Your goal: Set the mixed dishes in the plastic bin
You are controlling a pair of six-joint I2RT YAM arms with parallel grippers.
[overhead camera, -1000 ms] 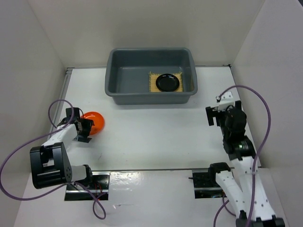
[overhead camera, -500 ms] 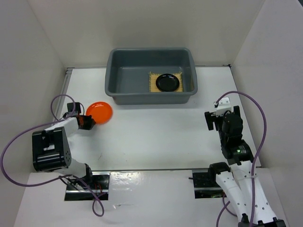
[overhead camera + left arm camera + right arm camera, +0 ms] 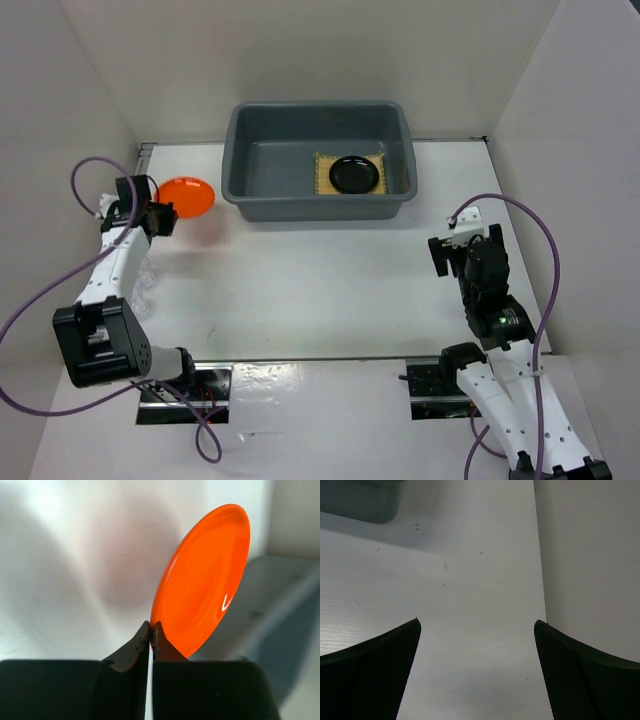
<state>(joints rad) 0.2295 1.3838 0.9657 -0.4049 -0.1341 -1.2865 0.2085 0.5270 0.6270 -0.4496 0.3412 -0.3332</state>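
Hanging near the left end of the plastic bin [image 3: 310,208], the orange plate [image 3: 187,194] rides in the left claw [image 3: 163,213]. Left wrist: clenched on the thin rim only, so it may slip. Right wrist: right claw [image 3: 477,625] released above worktop [image 3: 470,555].

Lighting: bright, even, diffuse, from overhead; white walls slightly washed out. Shadows: soft and faint.
Left wrist view: small white glint on orange plate [image 3: 200,580] toward 4 o'clock; orange tint on the blurred background at its 9 o'clock.
Right wrist view: specks on table [image 3: 470,605] sharp; fingers [image 3: 365,680] dark, underexposed, at 7 and 5 o'clock.
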